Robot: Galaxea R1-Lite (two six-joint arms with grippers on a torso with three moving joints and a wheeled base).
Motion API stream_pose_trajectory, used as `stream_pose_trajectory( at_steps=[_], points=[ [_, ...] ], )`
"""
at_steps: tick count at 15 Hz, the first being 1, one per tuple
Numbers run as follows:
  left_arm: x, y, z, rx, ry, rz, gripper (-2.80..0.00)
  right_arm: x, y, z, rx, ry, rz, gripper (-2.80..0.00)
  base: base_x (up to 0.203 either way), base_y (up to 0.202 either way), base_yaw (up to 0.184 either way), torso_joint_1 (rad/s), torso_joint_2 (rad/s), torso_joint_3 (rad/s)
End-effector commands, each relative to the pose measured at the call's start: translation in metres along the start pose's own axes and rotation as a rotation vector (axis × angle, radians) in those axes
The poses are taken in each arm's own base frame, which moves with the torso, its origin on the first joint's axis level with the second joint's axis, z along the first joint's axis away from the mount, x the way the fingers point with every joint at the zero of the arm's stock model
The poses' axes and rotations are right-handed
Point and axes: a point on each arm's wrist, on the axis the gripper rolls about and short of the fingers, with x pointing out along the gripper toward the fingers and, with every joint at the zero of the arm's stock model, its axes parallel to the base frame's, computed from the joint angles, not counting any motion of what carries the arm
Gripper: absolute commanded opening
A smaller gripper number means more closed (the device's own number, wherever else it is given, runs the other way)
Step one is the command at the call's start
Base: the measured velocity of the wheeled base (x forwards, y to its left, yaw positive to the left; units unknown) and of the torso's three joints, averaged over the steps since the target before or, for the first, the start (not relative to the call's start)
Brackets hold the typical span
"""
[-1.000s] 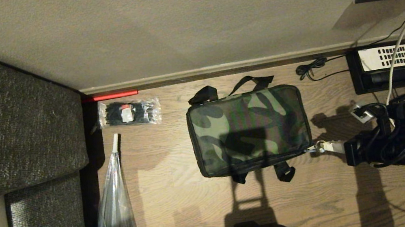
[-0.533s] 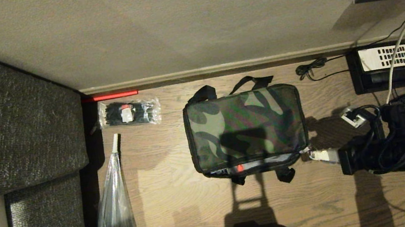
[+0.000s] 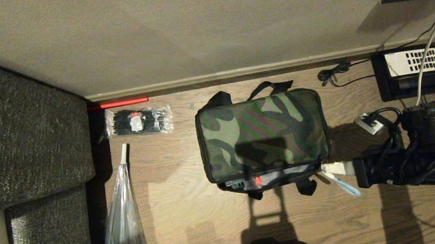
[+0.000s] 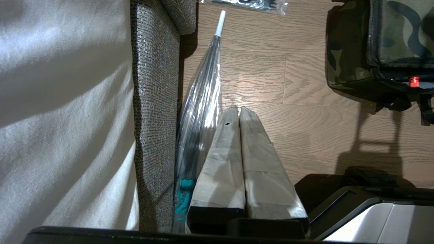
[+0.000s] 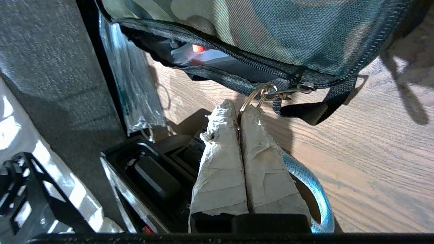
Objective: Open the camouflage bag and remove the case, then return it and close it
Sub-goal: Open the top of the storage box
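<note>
The camouflage bag (image 3: 262,138) lies on the wooden floor (image 3: 199,222) near the wall, its near edge partly unzipped, showing a red dot (image 3: 258,180) inside. The right tool (image 3: 326,168), at the bag's near right corner, pinches the metal zipper ring (image 5: 252,96). The left tool (image 4: 238,112) hangs pressed together, holding nothing.

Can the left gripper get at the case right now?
Probably not. The left gripper is parked, shut, by the sofa, and the bag is only unzipped a slit along its near edge, showing just the case's red dot.
</note>
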Motion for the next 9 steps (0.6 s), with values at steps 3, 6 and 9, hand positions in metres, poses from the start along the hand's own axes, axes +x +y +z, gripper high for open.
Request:
stream_pose_trajectory(
  at_steps=[3, 6, 9],
  points=[
    [0.0, 0.0, 0.0, -0.001, 0.0, 0.001, -2.8, 0.013, -0.011, -0.007, -0.014, 0.001, -0.051, -2.8, 0.0, 0.0, 0.0, 0.0, 0.0, 0.0],
    [0.0, 0.0, -0.001, -0.001, 0.001, 0.0, -2.8, 0.012, -0.026, -0.009, -0.031, -0.021, -0.133, -2.8, 0.0, 0.0, 0.0, 0.0, 0.0, 0.0],
    [0.0, 0.0, 0.0, -0.001, 0.0, 0.001, -2.8, 0.001, -0.036, -0.005, -0.041, -0.044, -0.168, -2.8, 0.0, 0.0, 0.0, 0.0, 0.0, 0.0]
  ],
)
